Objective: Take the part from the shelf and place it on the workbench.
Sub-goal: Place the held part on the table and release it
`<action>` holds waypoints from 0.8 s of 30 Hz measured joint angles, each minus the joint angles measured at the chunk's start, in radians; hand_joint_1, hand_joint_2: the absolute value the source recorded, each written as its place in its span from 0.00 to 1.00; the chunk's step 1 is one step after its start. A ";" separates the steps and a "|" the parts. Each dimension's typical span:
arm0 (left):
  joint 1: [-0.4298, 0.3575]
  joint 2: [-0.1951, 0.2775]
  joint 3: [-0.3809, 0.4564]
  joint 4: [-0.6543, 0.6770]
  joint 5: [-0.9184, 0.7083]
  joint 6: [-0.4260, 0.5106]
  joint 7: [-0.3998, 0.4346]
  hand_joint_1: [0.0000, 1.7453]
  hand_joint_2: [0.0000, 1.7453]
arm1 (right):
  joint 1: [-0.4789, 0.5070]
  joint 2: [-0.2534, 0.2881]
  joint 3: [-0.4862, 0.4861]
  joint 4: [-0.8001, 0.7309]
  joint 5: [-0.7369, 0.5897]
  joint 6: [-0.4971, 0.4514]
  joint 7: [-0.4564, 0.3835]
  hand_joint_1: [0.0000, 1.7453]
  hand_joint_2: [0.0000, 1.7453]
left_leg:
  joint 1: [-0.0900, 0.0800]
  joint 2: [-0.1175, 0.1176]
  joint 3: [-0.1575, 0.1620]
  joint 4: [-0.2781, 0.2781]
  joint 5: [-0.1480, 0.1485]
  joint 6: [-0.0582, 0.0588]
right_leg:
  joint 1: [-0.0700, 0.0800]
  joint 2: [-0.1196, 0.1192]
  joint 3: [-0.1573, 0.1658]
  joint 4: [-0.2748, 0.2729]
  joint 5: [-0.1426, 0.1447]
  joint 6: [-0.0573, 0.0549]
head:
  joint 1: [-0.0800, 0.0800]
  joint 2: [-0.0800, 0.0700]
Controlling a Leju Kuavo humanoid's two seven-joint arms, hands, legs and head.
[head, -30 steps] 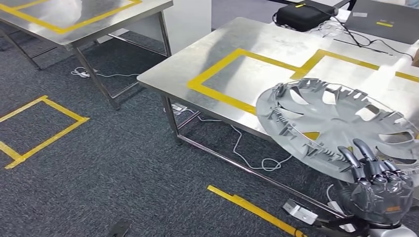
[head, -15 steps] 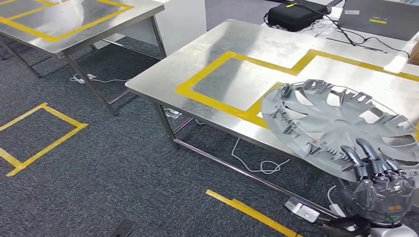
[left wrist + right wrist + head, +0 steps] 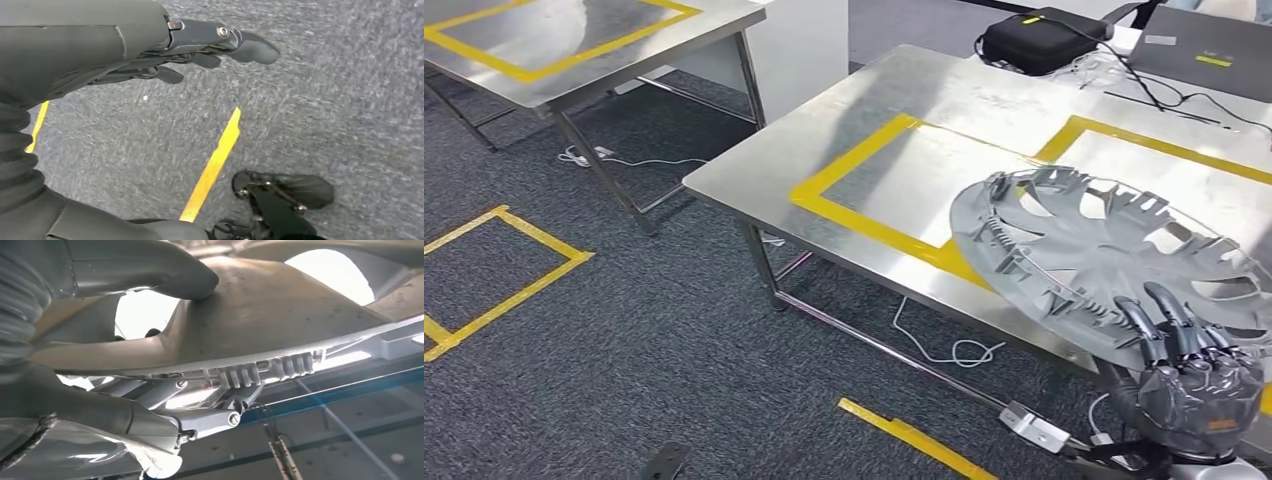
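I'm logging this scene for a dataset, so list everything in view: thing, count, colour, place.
Hubcap: one, silver-grey, held tilted over the near edge of the near table.
Tables: two, bare steel; near one ahead, far one at upper left.
Tape outlines: yellow, on both tabletops.
Floor tape: yellow, a square outline at left, a strip in front of the near table.
Case: one, black, far end of the near table.
Cables: white on the carpet under the near table; dark by the case.
Carpet: dark grey.
Right robot hand: dark, grips the hubcap's rim.
Left robot hand: dark grey, holds nothing, over the carpet.
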 joint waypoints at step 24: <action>-0.004 0.003 0.002 0.000 -0.006 -0.025 -0.036 0.00 1.00 | -0.036 -0.110 0.031 0.251 -0.113 0.058 0.141 1.00 1.00 | -0.015 0.001 -0.024 0.049 -0.021 -0.011 | 0.015 0.001 -0.005 -0.117 0.104 -0.050 | -0.004 0.000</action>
